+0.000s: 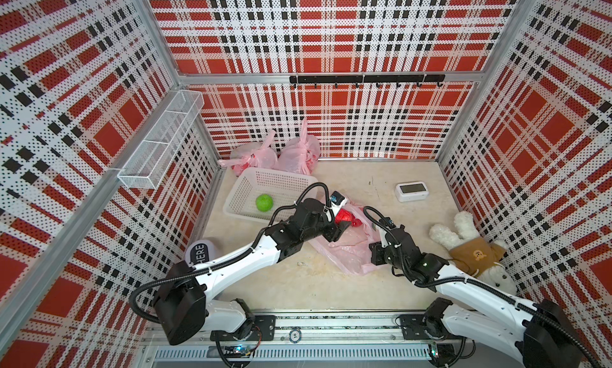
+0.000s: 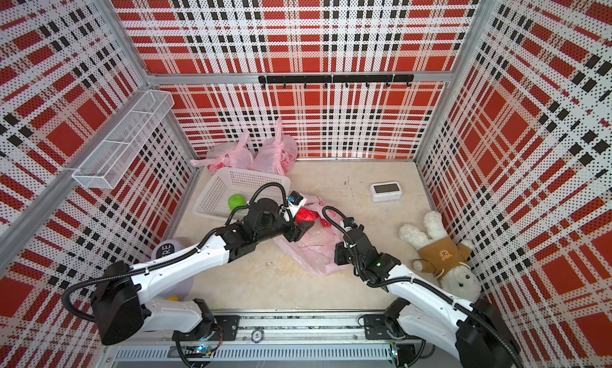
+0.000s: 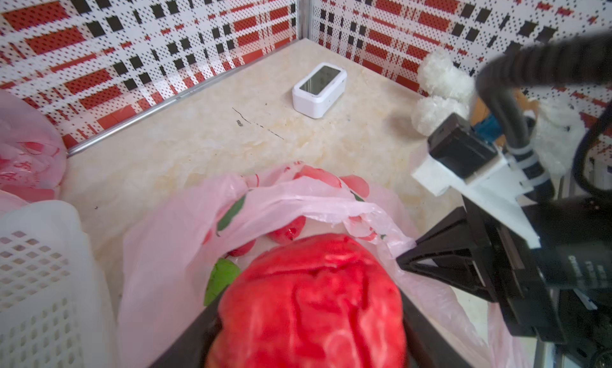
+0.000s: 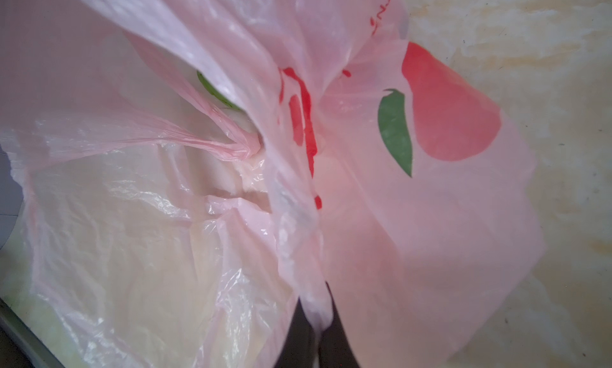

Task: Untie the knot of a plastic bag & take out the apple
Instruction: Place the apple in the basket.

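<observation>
the worktop [image 1: 298, 290] is closed in by plaid panels [image 1: 314, 35] on three sides. its widest bare stretch lies in the lower middle of both top views, near the bottom edge. at upper left a white basket [image 1: 243, 190] holding a green apple [image 1: 264, 202] sits just beside the left hand, with knotted pink bags [image 1: 299, 152] behind it against the back wall. a white device [image 1: 411, 190] with a screen stands apart at upper right, bare surface all round it. a plush toy [image 1: 470, 250] crowds the right edge.

the left hand [image 1: 341, 222] is clenched round the red apple [image 1: 342, 216] at centre frame, at the upper end of the plastic bag [image 1: 344, 253] (whether it is fully clear of the film i cannot tell). in the left wrist view the apple [image 3: 311, 300] fills the space between the dark fingers [image 3: 427, 333], and its stem end does not show. the bag lies slack and flattened. its long axis runs from the basket's near corner down toward lower right, and its mouth gapes toward the left hand. the right hand [image 1: 374, 252] is pinched tight on the bag's right edge, with film bunched between its fingertips [image 4: 337, 343].
</observation>
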`<state>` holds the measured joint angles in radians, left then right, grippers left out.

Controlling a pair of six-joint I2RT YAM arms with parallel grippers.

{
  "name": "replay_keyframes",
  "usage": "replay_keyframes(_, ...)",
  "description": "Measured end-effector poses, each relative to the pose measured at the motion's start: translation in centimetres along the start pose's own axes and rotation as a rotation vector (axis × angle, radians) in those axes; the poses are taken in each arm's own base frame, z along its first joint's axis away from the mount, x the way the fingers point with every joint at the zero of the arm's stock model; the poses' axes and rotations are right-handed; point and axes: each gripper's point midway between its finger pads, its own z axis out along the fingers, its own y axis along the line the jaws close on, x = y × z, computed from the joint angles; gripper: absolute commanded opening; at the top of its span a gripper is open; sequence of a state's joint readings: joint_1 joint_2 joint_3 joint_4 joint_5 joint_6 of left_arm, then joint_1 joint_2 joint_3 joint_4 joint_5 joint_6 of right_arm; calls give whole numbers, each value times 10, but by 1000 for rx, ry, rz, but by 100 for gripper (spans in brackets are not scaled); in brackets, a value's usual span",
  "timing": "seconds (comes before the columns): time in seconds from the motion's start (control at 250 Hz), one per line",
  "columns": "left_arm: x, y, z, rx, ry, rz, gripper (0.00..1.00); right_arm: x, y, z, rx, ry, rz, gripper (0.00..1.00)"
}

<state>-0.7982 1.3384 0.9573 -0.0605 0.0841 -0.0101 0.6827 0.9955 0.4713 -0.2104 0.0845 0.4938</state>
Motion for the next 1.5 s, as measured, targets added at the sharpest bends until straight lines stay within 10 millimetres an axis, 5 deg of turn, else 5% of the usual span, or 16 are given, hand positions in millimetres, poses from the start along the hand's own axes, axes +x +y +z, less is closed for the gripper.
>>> replay_keyframes(0.204, -49, 36, -18, -49, -78, -31, 68, -5, 2, -2, -4, -10, 6, 0)
replay_keyframes(0.44, -86, 120, -50, -187, -160, -97, 68, -7, 14, 5, -40, 29, 19, 0)
replay_keyframes(0.66, -49, 196, -47, -292, -79, -213, 67, 7, 17, 17, -56, 97, 48, 0)
replay_keyframes(0.816, -18, 228, -44, -335, -28, -302, 67, 11, 18, 21, -57, 123, 60, 0)
replay_keyframes(1.153, 27, 249, -17, -340, 59, -416, 65, 6, 19, 22, -53, 110, 92, 0)
replay_keyframes(1.501, 41, 259, -15, -362, 76, -510, 65, 0, 15, 19, -22, 96, 98, 0)
